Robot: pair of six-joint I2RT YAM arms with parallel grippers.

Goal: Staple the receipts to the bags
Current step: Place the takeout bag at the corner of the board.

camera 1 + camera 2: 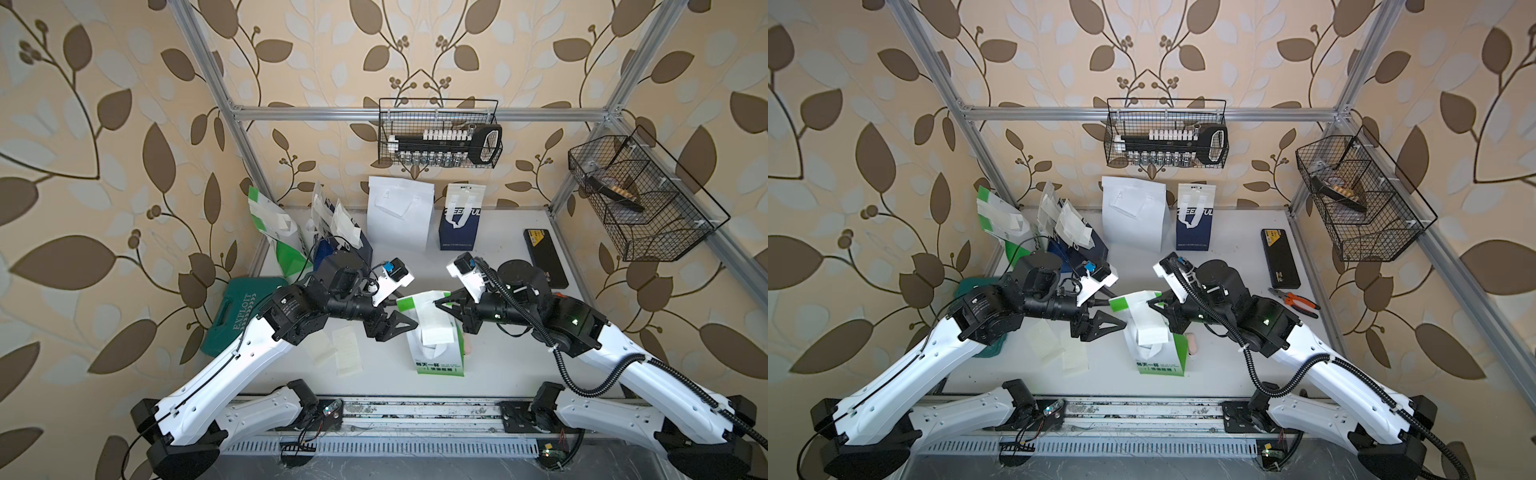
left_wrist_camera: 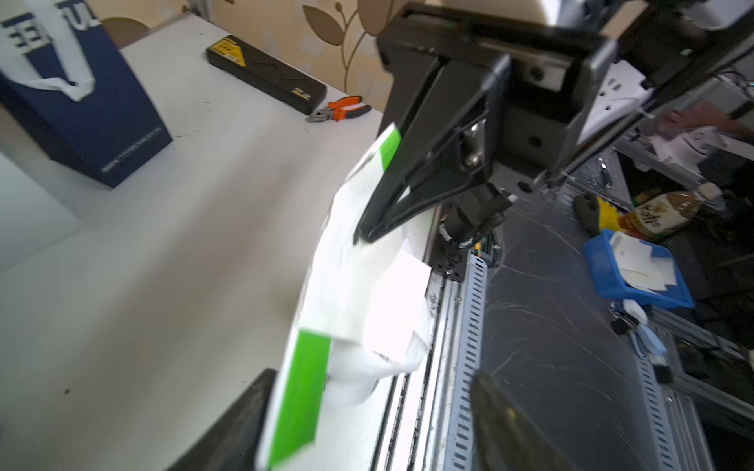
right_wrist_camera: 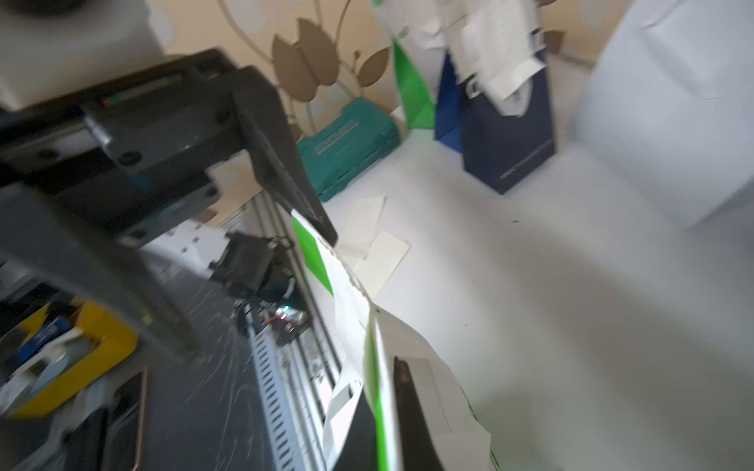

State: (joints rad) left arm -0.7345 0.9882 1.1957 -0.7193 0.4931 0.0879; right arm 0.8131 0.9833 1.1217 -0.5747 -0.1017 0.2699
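**A:** Where's the white-and-green paper carrier bag (image 1: 439,365)?

**B:** Standing mid-bench (image 1: 511,365), with a pale cream paper receipt (image 1: 430,322) draped over its top.

**A:** And the tools?

**B:** The right tool (image 1: 437,303) is pinched tight on the bag's top edge. The left tool (image 1: 404,318) is spread wide at the opposite top corner, gripping nothing.

**A:** Anything nearby?

**B:** Loose pale slips (image 1: 347,351) lie flat beside the bag.

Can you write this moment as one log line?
right gripper: shut on green-and-white bag top | left gripper: open, beside it | loose receipts: flat on table
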